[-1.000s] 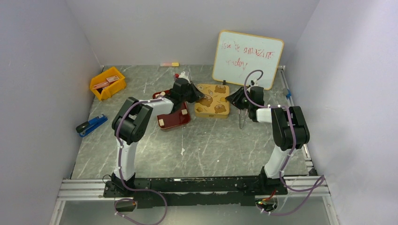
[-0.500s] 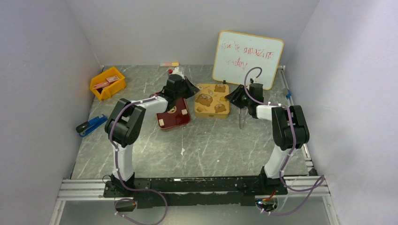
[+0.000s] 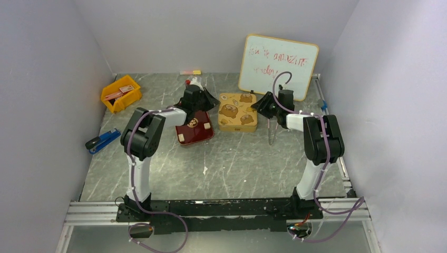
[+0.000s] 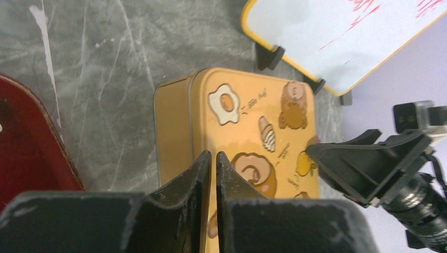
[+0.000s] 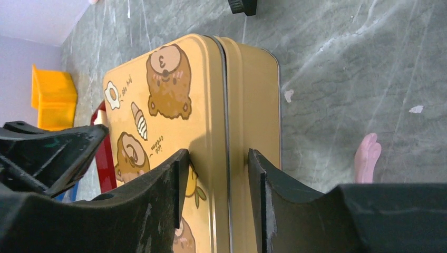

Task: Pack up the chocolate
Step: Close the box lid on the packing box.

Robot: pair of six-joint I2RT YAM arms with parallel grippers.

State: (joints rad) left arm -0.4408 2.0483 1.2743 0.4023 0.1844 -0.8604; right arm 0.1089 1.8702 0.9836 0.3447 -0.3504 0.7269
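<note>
R hand (image 5: pixel 217 155), wide, over gold tin (image 5: pixel 158 105)

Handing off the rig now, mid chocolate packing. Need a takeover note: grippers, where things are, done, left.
Left gripper: shut, nothing in it, over the left edge of the gold rectangular tin with bear pictures.
Right gripper: open, straddling that tin's right edge; contact unclear.
Chocolate: two pale tan cubes, on the near-left corner and near the right edge of the dark red tray, left of the tin; no other pieces visible.
Done: nothing visibly packed; tin lid is on.
Left: open the tin, move chocolate in.
</note>
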